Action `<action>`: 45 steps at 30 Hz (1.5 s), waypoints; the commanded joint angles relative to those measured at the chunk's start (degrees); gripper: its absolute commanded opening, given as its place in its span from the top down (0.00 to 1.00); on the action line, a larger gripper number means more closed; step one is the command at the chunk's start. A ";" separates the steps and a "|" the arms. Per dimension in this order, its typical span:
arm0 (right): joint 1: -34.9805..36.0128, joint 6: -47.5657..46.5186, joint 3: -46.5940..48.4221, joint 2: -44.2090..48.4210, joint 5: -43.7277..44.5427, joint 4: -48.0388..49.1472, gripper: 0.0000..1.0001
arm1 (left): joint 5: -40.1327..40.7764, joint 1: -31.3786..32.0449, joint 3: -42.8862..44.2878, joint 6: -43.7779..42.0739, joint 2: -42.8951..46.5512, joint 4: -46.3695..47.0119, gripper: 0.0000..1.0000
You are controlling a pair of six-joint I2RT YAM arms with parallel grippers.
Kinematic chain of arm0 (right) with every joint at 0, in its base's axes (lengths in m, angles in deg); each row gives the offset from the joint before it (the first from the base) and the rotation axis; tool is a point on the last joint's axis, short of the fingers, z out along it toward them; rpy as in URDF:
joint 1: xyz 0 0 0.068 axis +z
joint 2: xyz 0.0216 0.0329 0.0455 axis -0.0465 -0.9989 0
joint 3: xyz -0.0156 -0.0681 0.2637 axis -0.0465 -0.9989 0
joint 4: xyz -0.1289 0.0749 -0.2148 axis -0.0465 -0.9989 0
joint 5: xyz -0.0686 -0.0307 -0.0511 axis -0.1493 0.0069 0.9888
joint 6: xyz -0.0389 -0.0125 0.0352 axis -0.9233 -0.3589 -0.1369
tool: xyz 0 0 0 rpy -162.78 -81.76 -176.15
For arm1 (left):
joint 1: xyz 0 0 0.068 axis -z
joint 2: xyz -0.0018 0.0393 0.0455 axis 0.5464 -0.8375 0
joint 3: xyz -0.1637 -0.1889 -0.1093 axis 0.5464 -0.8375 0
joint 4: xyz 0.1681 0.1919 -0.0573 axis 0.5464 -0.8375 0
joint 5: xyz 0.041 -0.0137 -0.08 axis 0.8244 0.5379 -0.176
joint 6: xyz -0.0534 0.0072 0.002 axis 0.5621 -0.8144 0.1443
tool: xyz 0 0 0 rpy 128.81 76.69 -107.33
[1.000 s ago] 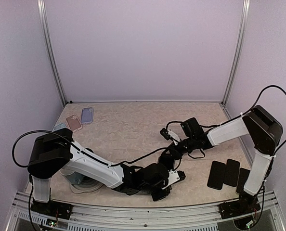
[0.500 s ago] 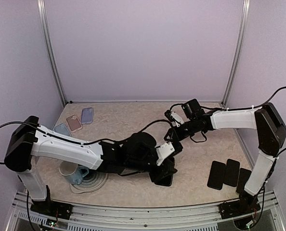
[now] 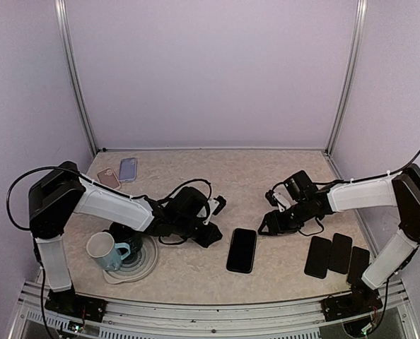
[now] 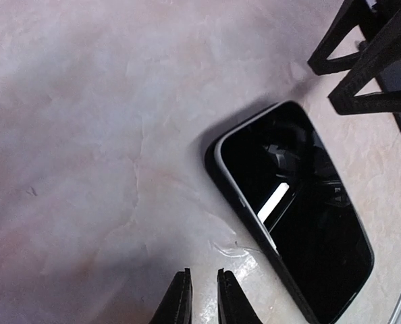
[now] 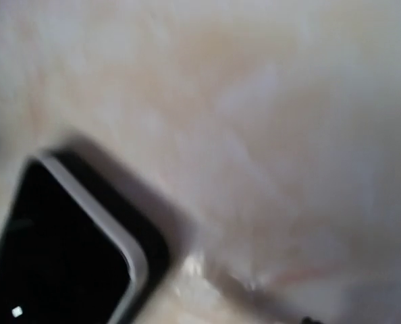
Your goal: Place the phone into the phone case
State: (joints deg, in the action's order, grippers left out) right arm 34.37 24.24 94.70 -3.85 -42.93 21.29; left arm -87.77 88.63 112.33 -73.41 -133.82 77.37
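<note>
The phone [image 3: 242, 250] is flanked by open tabletop [image 3: 196, 277] on every edge. The left end effector [image 4: 202, 300] is pinched together, empty; the right end effector [image 3: 266, 227] is opening, empty.

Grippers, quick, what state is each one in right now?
Left gripper: jaws shut, holding nothing.
Right gripper: jaws opening, holding nothing.

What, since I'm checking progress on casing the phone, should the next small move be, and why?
Probably move the left gripper back toward the phone. The phone lies flat on the table, free of it and the right gripper, and a dark rim hugs its silver edge, but it looks not yet fully pressed into its case.
</note>
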 commanded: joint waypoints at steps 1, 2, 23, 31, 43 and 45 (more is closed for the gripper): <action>-0.17 0.94 -2.27 1.13 -4.92 3.80 0.39 | 2.57 2.74 0.31 2.33 -3.40 0.07 0.84; 0.03 0.62 -2.27 0.70 -6.25 4.35 0.40 | 2.95 3.52 0.35 2.29 -3.97 0.28 0.84; 0.38 -4.04 1.96 -0.20 -0.85 -2.14 0.54 | 9.04 4.05 10.69 13.09 -3.48 -8.70 0.51; 1.08 1.64 0.69 1.48 -1.15 -4.60 0.67 | -4.13 0.43 11.74 16.32 -6.80 1.16 0.49; 3.84 5.96 -3.92 -0.37 -3.12 -0.19 0.91 | -8.57 1.10 13.46 15.51 -12.46 -0.42 0.53; 4.04 5.99 -3.92 -1.93 -3.35 0.63 0.95 | -8.53 1.47 13.83 15.20 -13.30 -1.08 0.56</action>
State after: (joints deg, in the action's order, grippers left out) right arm 37.65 29.60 91.51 -2.81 -45.49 19.87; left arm -95.13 89.48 125.53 -57.70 -145.34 76.67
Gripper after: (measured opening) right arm 0.077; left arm 0.457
